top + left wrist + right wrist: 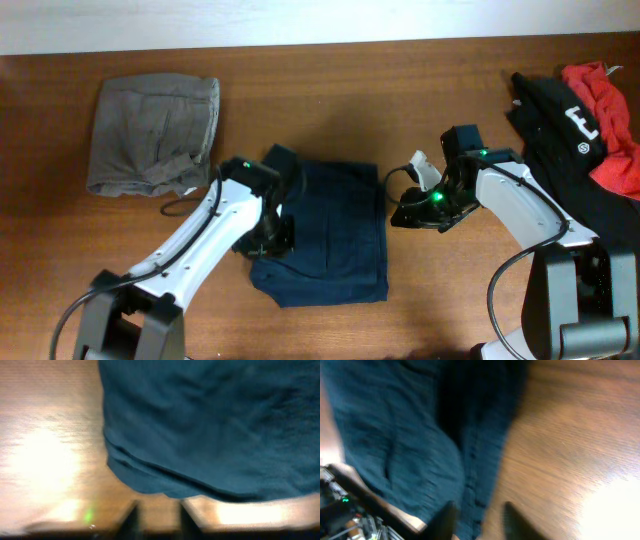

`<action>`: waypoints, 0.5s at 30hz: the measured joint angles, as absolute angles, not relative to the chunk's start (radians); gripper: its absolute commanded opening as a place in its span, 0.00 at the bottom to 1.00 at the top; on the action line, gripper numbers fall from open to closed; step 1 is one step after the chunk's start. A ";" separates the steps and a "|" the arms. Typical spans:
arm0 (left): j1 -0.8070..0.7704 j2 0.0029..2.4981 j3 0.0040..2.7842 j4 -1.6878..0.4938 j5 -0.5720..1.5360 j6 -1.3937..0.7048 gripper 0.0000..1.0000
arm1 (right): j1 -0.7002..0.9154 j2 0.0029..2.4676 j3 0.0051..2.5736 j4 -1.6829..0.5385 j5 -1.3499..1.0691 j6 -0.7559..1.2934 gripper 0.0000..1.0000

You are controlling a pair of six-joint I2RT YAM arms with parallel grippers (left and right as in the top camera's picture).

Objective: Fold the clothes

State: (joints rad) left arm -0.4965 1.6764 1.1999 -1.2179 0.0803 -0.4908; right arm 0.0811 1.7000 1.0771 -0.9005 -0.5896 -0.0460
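Wood-grain table (pixel 350 90) all the way across, and the action sits dead centre, where the dark blue garment (pixel 335 235) lies flat in a folded rectangle, its long axis running from the far side toward the robot. 2 arms flank it. The left gripper (pixel 272 238) hangs right over the cloth's left edge, and its wrist view shows the fingers (pixel 132 515) spread apart with only bare wood between them and the layered blue hem just ahead. The right gripper (pixel 405 212) sits just beside the opposite edge, over the wood; its fingers (pixel 445 520) are apart too, with the cloth's border lying in front of the gap, nothing pinched. So the garment lies between the 2 tools, and the left one looks nearer. Any fold across the short way would, I judge, start from 1 of these side edges. Off to the far left rests a folded grey garment (pixel 150 135); at the far right, a heap of black clothing (pixel 560 120) and red clothing (pixel 615 130) waits, well apart.
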 measured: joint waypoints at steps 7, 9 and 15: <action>-0.556 1.678 0.922 -0.920 0.202 -0.596 0.00 | 0.126 1.703 1.081 -0.558 -0.687 -0.022 0.04; -0.557 1.678 0.886 -0.856 0.212 -0.609 0.01 | 0.162 1.717 1.083 -0.477 -0.698 0.009 0.04; -0.554 1.678 0.869 -0.829 0.211 -0.629 0.00 | 0.269 1.837 1.083 -0.425 -0.651 0.119 0.04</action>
